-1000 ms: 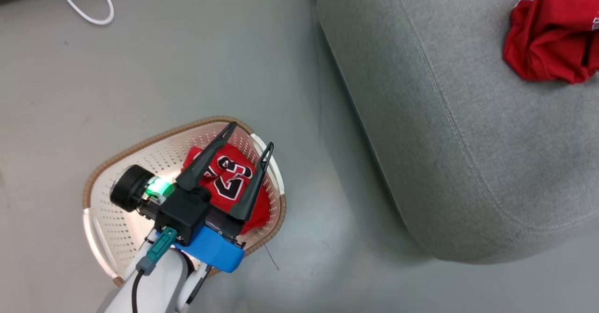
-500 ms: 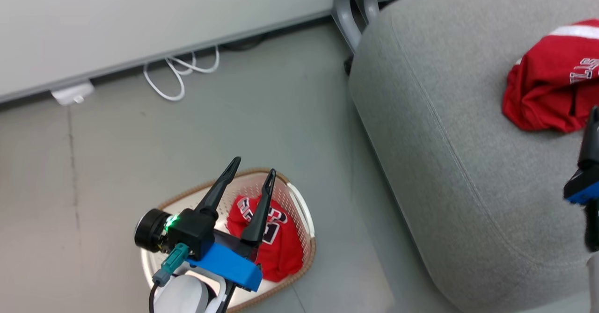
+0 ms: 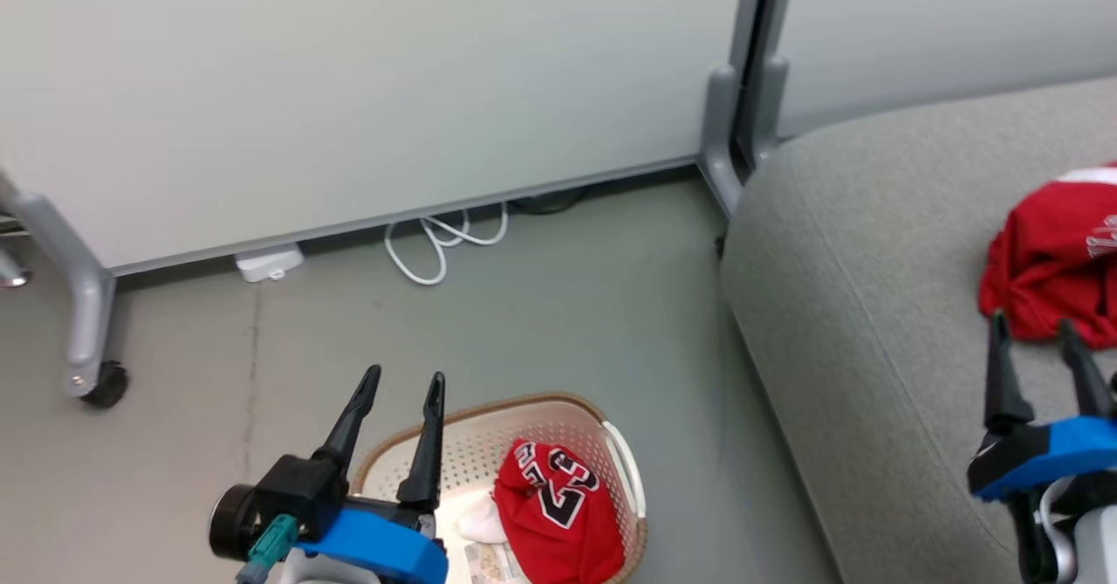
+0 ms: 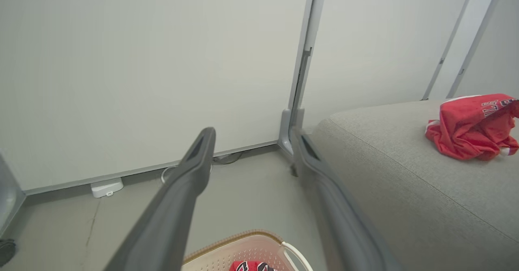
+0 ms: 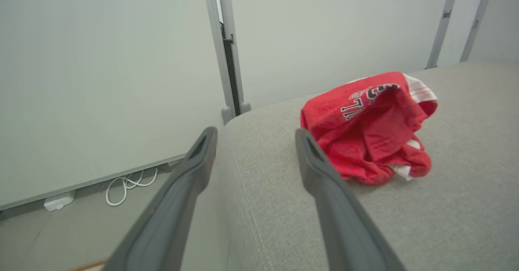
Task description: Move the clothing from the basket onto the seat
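Note:
A red garment with the number 23 (image 3: 558, 514) lies crumpled in the cream basket (image 3: 621, 453) on the floor at the bottom of the head view; its top edge (image 4: 249, 266) peeks into the left wrist view. A second red garment (image 3: 1051, 261) (image 5: 367, 131) (image 4: 472, 127) rests on the grey seat (image 3: 873, 243) at the right. My left gripper (image 3: 403, 379) hangs open and empty above the basket's left rim, its fingers pointing toward the wall. My right gripper (image 3: 1034, 326) stands open and empty over the seat, just short of the garment there.
A pale partition wall (image 3: 349, 86) with grey metal posts (image 3: 742, 69) runs behind the basket and seat. A white cable (image 3: 441, 248) and a white adapter (image 3: 269, 263) lie at its foot. A castor leg (image 3: 87, 340) stands at the left.
The head camera has tilted up, so the wall has come into view and basket and seat sit lower. The left gripper has risen out of the basket, empty. The right gripper has come into view.

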Tool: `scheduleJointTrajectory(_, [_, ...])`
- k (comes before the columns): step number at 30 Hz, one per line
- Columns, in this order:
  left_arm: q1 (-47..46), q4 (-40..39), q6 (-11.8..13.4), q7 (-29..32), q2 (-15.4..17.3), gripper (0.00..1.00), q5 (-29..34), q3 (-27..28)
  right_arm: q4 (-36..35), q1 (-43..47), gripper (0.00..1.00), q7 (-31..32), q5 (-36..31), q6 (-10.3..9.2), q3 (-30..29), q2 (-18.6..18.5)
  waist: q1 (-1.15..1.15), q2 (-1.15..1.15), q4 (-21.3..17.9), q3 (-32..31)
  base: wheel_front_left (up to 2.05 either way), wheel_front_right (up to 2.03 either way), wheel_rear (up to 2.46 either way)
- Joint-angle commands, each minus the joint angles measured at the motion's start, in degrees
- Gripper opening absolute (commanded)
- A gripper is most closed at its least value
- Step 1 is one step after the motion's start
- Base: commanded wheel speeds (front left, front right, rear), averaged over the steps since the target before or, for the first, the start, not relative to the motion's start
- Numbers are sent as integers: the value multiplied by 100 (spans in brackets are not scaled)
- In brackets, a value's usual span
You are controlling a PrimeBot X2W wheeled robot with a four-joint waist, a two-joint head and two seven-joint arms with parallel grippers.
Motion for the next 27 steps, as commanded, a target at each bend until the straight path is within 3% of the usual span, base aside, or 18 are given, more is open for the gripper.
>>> scheduleJointTrajectory(1, [121,-8,-19,-26,-25,100,49,174,-359,321,100,113,-54,1,113,121,2,0,251,-200,0,0,0])
scheduleJointTrajectory(13, [127,142,-24,-21,-86,100,173,649,-1465,1226,100,519,-111,1,735,472,2,0,683,-313,0,0,0])
scheduleJointTrajectory(27, [184,520,-26,-22,-80,100,140,961,-1630,1516,100,507,113,1,1123,538,2,0,865,-514,0,0,0])
